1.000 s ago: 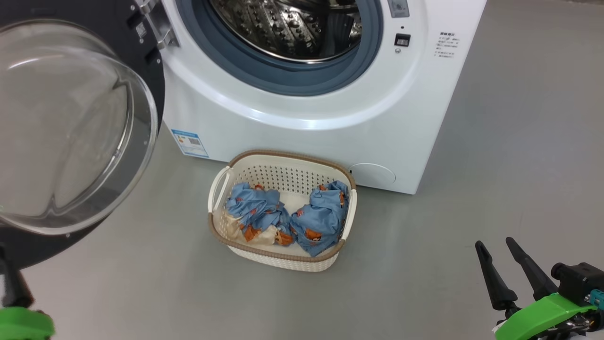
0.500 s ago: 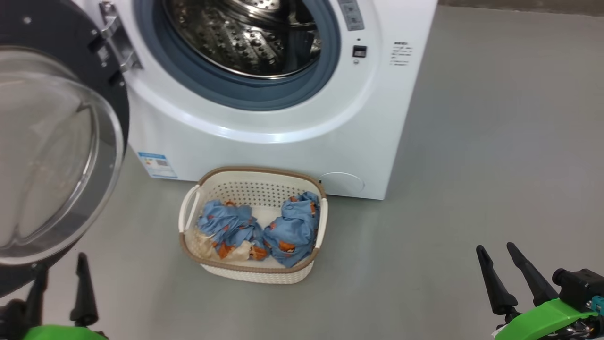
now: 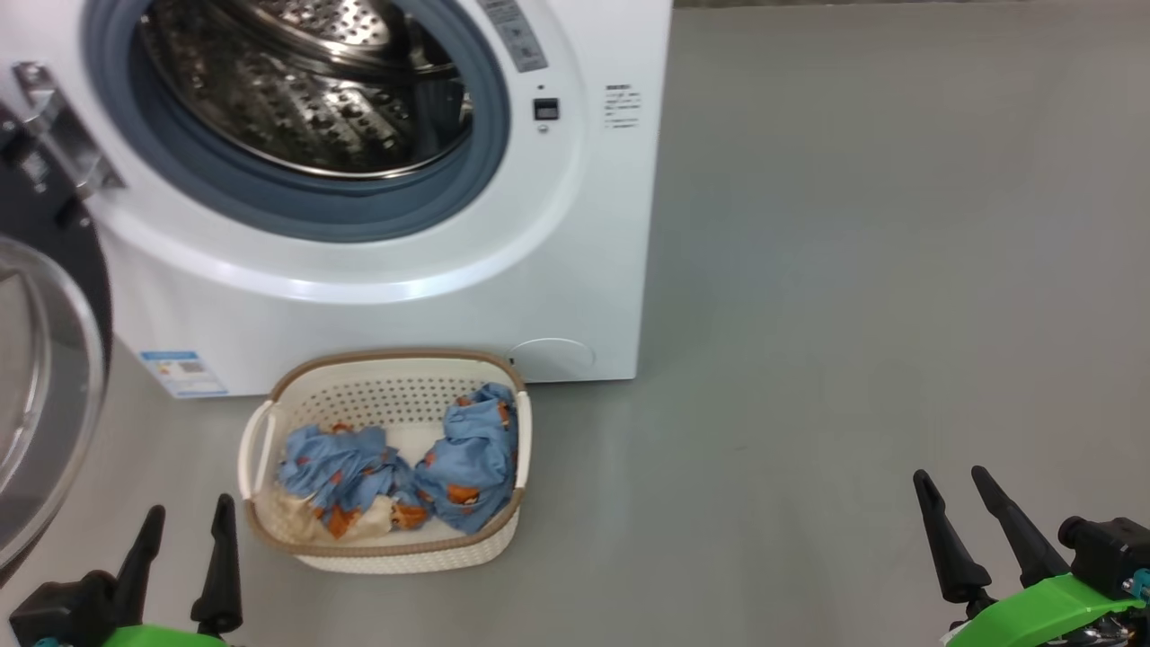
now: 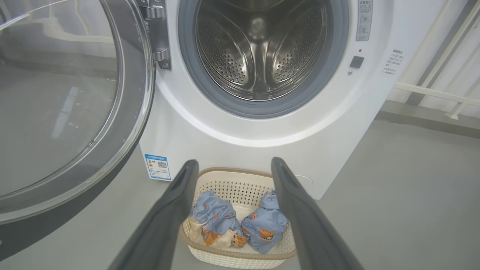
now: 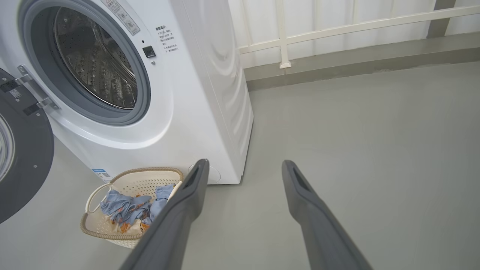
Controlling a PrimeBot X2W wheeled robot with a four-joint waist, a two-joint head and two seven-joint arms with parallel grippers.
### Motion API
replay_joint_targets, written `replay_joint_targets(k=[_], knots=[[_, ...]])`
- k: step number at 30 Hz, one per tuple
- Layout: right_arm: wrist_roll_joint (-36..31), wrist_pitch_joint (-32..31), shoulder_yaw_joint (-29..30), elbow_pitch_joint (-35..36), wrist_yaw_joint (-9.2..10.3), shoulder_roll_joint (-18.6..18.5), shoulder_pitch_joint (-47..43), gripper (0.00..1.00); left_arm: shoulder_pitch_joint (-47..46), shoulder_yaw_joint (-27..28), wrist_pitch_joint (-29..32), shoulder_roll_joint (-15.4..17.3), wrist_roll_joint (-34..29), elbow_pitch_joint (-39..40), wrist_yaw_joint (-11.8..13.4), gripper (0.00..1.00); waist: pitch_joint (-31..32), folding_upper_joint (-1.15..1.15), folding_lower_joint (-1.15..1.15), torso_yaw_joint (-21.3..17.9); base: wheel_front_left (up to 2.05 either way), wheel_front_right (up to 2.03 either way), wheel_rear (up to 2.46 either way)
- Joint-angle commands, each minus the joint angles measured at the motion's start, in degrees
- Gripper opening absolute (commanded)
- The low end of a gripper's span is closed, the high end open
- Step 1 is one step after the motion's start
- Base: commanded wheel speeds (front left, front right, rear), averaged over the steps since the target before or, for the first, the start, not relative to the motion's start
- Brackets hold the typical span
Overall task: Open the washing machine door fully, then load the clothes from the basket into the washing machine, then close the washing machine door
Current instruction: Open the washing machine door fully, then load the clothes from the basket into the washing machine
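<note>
The white washing machine (image 3: 575, 225) fills the upper left, its steel drum (image 3: 305, 81) showing behind the grey gasket. Its door (image 3: 40, 377) hangs swung open at the far left, black rim and glass bowl facing me. On the floor before the machine sits the cream basket (image 3: 269, 440) with two light blue printed clothes bundles (image 3: 467, 458) (image 3: 337, 472) inside. My left gripper (image 3: 187, 514) is open at the lower left, close beside the basket. My right gripper (image 3: 950, 476) is open at the lower right, far from the basket. The left wrist view looks between its fingers at the basket (image 4: 232, 180).
Bare grey floor (image 3: 853, 314) spreads to the right of the machine. A blue label sticker (image 3: 184, 373) sits low on the washer's front. In the right wrist view a white railing (image 5: 337, 28) and a low grey kerb run behind the machine.
The head camera has turned right, so washer, door and basket slid left in the picture. My left gripper has come up into view beside the basket. The right gripper has moved too, though it sits at nearly the same spot in the picture.
</note>
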State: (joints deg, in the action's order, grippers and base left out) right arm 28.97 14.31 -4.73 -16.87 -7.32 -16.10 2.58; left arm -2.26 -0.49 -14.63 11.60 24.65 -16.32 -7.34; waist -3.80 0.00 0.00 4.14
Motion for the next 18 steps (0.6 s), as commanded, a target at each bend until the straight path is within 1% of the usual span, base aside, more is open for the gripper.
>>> replay_joint_targets(k=[1, 2, 7, 18], knots=[[0.16, 0.69, -0.73, 1.5, -0.17, -0.76, -0.06, 1.0, -0.64, 1.58, -0.37, 1.86, 0.5, 1.72, -0.14, 1.0, 0.24, 0.0, 0.0, -2.78, 0.0, 0.0, 0.0], [0.15, 0.69, -0.5, 1.56, -0.17, -0.77, -0.07, 1.0, -0.52, 0.81, -0.37, 2.1, 0.93, 2.13, -0.14, 1.0, 0.18, 0.0, 0.0, -3.84, 0.0, 0.0, 0.0], [0.16, 0.69, -0.08, 1.77, -0.17, -0.77, -0.33, 1.0, -0.1, -0.18, -0.37, 2.26, 1.76, 2.79, -0.14, 1.0, 0.26, 0.0, 0.0, -5.62, 0.0, 0.0, 0.0], [-0.12, 0.69, 0.58, 2.09, -0.17, -0.31, -1.03, 1.0, 0.3, -1.78, -0.37, 3.17, 3.54, 2.75, -0.14, 1.0, 0.67, 0.0, 0.0, -6.41, 0.0, 0.0, 0.0]])
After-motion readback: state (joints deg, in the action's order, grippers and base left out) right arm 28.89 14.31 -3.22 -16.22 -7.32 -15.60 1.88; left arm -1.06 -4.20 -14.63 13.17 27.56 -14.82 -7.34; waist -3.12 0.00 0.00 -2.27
